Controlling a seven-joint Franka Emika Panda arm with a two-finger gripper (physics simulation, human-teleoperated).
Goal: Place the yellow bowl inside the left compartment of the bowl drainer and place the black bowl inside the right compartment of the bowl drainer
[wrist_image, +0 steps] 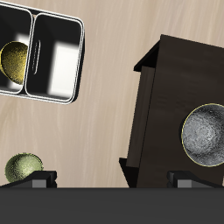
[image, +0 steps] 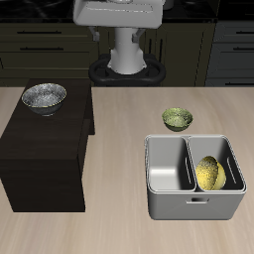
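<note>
One black bowl [wrist_image: 206, 136] seemingly beyond gripper [wrist_image: 114, 179]

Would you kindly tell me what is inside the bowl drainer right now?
The bowl drainer holds the yellow bowl, leaning on edge in one compartment. The other compartment looks empty. The floor beneath the bowl is covered.

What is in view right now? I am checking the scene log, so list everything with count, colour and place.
drainer: one, grey metal, two wells, near the table's front edge.
yellow bowl: one, mustard yellow, tilted inside one drainer well; the other well is empty.
green bowl: one, olive green, on the table just behind the drainer.
black bowl: one, dark with silver speckles, on top of the cabinet.
cabinet: one, dark brown, on the table, apart from the drainer.
table: one, light wood.
gripper: one, dark, high above the table, jaws spread, holding nothing.
</note>
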